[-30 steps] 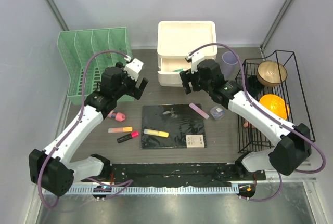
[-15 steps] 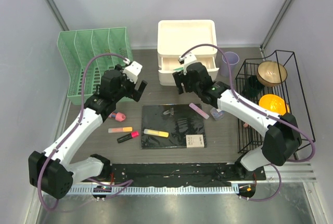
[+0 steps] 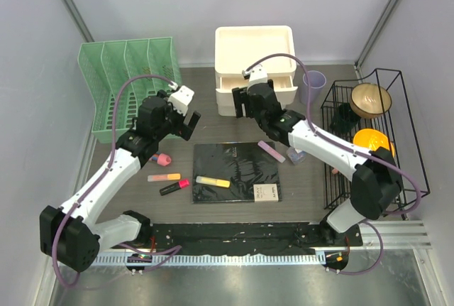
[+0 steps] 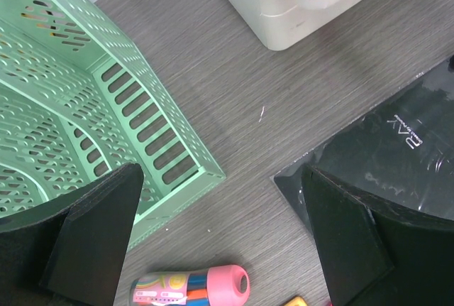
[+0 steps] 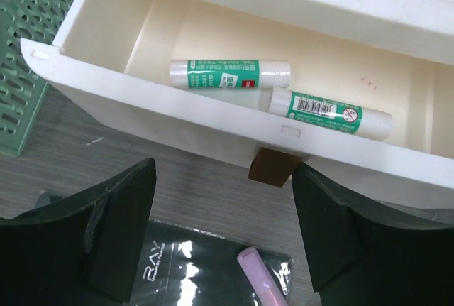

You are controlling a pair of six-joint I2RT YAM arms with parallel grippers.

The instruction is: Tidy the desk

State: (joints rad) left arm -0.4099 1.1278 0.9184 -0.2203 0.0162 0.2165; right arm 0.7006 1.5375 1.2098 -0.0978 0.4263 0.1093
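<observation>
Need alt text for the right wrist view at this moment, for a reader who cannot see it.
An open cream drawer holds two green-and-white glue sticks lying loose on its floor. The right gripper, open, frames it from below, over the grey wood-grain desk. A black notebook corner and a lilac stick show at the bottom edge.

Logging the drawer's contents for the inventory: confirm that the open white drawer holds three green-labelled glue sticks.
Not three. The open white drawer holds two green-labelled glue sticks, lying side by side. The right wrist view shows it.
</observation>
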